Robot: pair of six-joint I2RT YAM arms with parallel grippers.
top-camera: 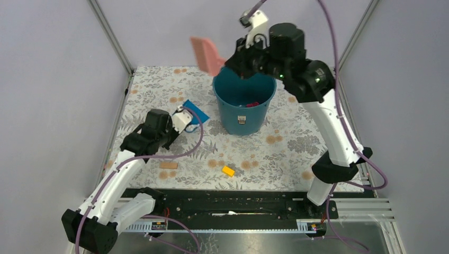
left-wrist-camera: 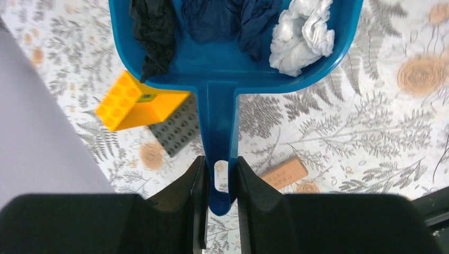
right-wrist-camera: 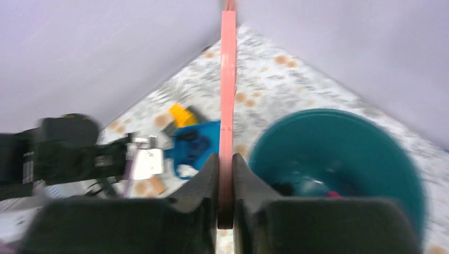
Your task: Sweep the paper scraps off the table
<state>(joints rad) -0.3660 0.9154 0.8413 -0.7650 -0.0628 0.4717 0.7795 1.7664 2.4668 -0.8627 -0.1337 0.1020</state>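
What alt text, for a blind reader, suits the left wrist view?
The left gripper grips the handle of a blue dustpan holding black, dark blue and white paper scraps. Beside it on the table are a yellow brick, a grey brick and a tan block.

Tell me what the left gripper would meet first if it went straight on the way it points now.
The left gripper holds the blue plastic dustpan by its handle; pushed ahead, the pan would probably reach the table top first.

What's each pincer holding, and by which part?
Left pincer: the blue dustpan, clamped at the end of its handle. Right pincer: the pink flat tool, gripped at its near end.
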